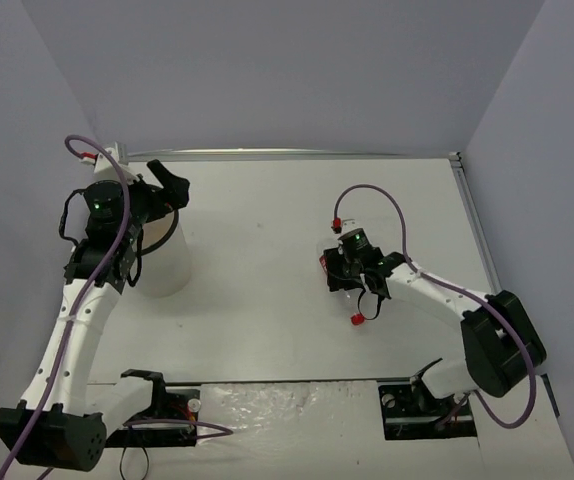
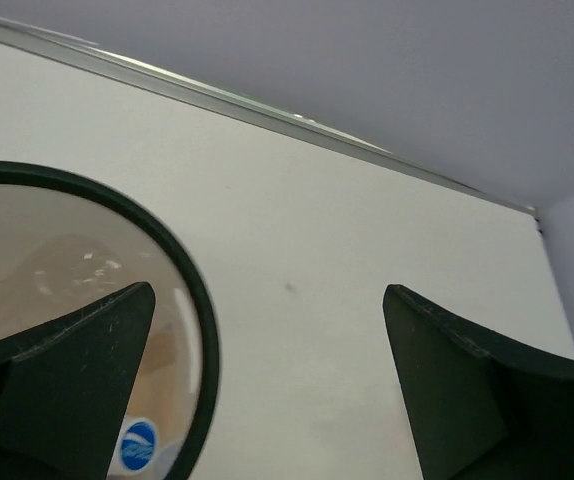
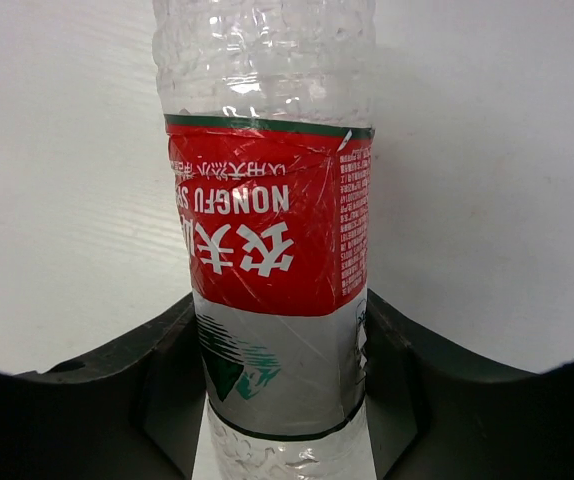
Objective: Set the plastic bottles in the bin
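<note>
- Claw of the left arm (image 2: pixel 267 292) hangs released, jaws wide and empty, over the bin (image 1: pixel 167 265) near the table's (image 1: pixel 257 310) far left corner.
- Right claw (image 3: pixel 279 300) grasps the red-labelled bottle (image 3: pixel 267 230) right of the table's centre, a finger against each side.
- That bottle seems to lie flat, its long axis running between the far and near edges, its red cap (image 1: pixel 354 319) pointing to the near edge.
- A blue label (image 2: pixel 139 446) shows inside the bin, so at least one bottle is in; no other is seen on the table, so this is probably the last.
</note>
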### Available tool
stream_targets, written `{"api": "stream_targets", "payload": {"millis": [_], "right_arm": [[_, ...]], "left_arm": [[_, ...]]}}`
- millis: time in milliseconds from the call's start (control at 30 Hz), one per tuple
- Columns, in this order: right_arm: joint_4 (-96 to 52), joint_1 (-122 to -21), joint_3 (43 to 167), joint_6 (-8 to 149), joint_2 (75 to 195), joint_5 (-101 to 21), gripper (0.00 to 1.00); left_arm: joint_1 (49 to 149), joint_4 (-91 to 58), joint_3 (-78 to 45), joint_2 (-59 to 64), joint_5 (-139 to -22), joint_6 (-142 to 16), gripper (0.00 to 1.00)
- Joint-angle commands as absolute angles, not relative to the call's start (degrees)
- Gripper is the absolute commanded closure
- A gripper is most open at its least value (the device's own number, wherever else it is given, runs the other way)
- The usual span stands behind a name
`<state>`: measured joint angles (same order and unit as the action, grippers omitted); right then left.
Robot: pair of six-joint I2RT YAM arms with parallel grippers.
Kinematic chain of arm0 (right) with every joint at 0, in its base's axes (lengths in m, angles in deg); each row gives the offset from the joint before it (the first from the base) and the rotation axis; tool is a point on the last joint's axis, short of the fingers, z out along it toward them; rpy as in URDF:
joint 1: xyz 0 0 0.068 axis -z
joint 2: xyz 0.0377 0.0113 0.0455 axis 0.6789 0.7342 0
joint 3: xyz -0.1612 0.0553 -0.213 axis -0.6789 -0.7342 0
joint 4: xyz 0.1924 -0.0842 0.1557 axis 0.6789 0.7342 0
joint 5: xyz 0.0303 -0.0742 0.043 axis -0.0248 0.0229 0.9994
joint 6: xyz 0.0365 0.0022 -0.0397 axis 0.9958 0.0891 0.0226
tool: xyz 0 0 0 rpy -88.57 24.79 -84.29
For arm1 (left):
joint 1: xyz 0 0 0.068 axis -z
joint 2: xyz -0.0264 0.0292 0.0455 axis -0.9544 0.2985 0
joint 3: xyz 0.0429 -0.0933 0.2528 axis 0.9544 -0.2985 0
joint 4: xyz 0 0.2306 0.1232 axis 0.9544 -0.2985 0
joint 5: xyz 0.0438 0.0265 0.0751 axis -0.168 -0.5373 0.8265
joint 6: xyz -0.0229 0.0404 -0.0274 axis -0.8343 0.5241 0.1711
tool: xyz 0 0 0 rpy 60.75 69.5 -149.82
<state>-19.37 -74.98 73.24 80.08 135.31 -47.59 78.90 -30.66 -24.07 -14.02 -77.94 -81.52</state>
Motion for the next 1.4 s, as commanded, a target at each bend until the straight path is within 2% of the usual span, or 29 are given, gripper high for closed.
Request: {"api": "stream_targets", "payload": {"millis": [0,300,500,900,967,1033,1067,1133,1200,1267,1367], "right_arm": [[-21.67,-78.44,77.53,74.65,127.01,-44.65,0.62],[-33.89,-83.71,80.67,71.68,124.85,-43.15,0.63],[-43.14,-83.71,82.73,72.64,125.97,-43.43,0.63],[-50.34,-83.89,85.00,73.51,130.64,-33.09,0.59],[-52.05,-83.89,84.16,73.78,129.44,-32.16,0.58],[-52.90,-83.89,83.78,73.87,128.68,-33.09,0.57],[-52.90,-83.89,83.78,73.78,128.42,-33.61,0.57],[-51.96,-83.81,83.86,73.23,127.81,-33.81,0.53],[-51.41,-83.88,83.86,73.03,127.81,-33.34,0.36],[-50.68,-83.80,83.97,72.91,128.08,-33.37,0.18],[-47.05,-83.75,84.84,72.91,128.39,-34.59,0.00]], "left_arm": [[81.54,-15.18,-25.26,-12.26,-96.02,-87.54,0.03],[94.32,-8.75,-25.01,-2.99,-96.44,-90.74,0.03],[97.94,-2.70,-26.12,0.00,-97.17,-93.07,0.03],[100.32,1.81,-26.91,3.93,-95.74,-95.08,0.03],[100.32,1.19,-26.82,4.11,-95.51,-95.00,0.16],[100.32,1.15,-26.81,4.21,-96.04,-94.37,0.69],[100.41,0.52,-26.63,4.12,-96.37,-93.57,0.80],[100.31,-2.17,-25.70,3.65,-94.82,-91.24,0.93],[100.24,-4.08,-25.22,2.84,-91.91,-90.08,0.99],[100.14,-5.00,-24.87,2.01,-91.10,-89.53,1.00],[99.70,-6.75,-22.78,1.15,-89.46,-87.75,1.00]]}}
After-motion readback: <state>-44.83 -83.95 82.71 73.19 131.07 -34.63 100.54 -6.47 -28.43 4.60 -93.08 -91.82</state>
